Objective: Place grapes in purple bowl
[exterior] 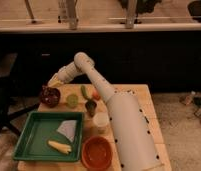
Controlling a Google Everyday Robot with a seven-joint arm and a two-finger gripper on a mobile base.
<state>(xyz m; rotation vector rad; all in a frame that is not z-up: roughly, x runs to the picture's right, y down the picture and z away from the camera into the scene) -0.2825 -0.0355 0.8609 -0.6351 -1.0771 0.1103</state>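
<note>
A dark purple-red bowl stands at the table's far left corner. Dark reddish contents seem to lie in it; I cannot tell if they are the grapes. My gripper is just above the bowl's far rim, at the end of the white arm that reaches left from its elbow. A yellowish shape shows at the gripper's tip; I cannot make out what it is.
A green tray at front left holds a grey cloth and a yellow item. An orange bowl, a white cup, a green round item, a dark object and a green vegetable are on the wooden table.
</note>
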